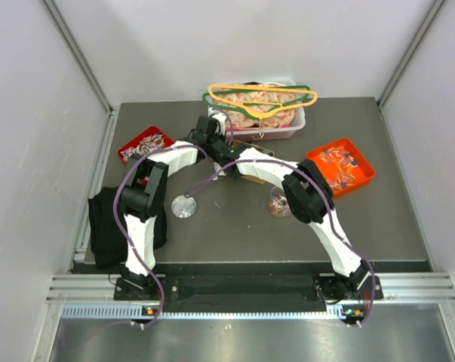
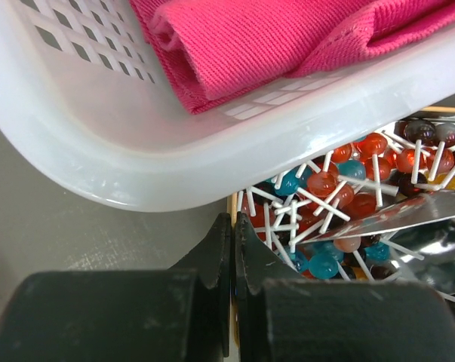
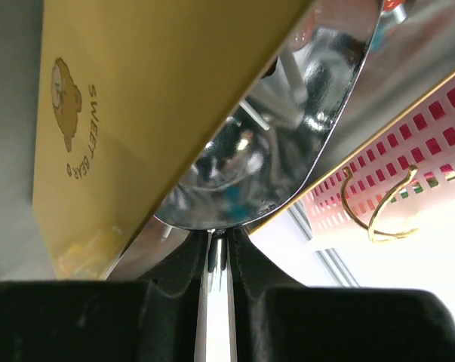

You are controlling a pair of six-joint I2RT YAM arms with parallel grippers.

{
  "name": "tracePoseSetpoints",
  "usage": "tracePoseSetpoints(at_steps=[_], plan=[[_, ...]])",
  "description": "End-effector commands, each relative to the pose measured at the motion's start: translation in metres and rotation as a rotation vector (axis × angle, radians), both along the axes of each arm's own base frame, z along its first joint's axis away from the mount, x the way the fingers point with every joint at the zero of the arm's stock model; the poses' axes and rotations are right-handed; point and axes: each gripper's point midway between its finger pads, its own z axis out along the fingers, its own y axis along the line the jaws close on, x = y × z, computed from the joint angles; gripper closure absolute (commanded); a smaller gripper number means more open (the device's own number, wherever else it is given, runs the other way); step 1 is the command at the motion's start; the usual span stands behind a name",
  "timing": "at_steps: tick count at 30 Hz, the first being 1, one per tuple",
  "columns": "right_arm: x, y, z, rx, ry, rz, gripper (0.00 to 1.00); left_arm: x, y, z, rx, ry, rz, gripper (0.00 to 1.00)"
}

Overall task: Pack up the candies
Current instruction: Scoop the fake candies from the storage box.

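One grey bench (image 1: 235,234) carries one white basket (image 1: 296,125) of pink cloth at 12 o'clock, one black cloth (image 1: 106,226) at 8, and two trays heaped with candies (image 1: 146,142): a red tray (image 1: 127,149) at 10 and an orange tray (image 1: 365,164) at 2. One gold "Sweet Bear" pouch (image 3: 136,90) stands open at centre, just beside the basket, with tiny lollipops on white sticks inside. The left pincer (image 2: 233,222) is clamped on its gold edge, the right pincer (image 3: 219,240) on its silver rim. One clear cup (image 1: 278,202) sits at 5, and one round silver lid (image 1: 184,206) at 7.
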Motion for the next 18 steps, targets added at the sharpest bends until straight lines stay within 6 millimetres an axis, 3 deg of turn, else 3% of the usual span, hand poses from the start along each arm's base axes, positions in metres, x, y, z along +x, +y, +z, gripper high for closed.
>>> tracePoseSetpoints(at_steps=[1,13,18], plan=[[-0.009,0.062,-0.037,0.224,0.035,0.064,1.00,-0.015,-0.038,0.030,-0.041,-0.042,-0.046,1.00],[-0.010,0.082,-0.029,0.444,0.006,0.016,1.00,-0.017,-0.036,0.027,-0.036,-0.035,-0.048,1.00],[-0.006,0.079,-0.008,0.510,-0.033,-0.002,1.00,-0.017,-0.033,0.025,-0.020,-0.030,-0.043,1.00]])
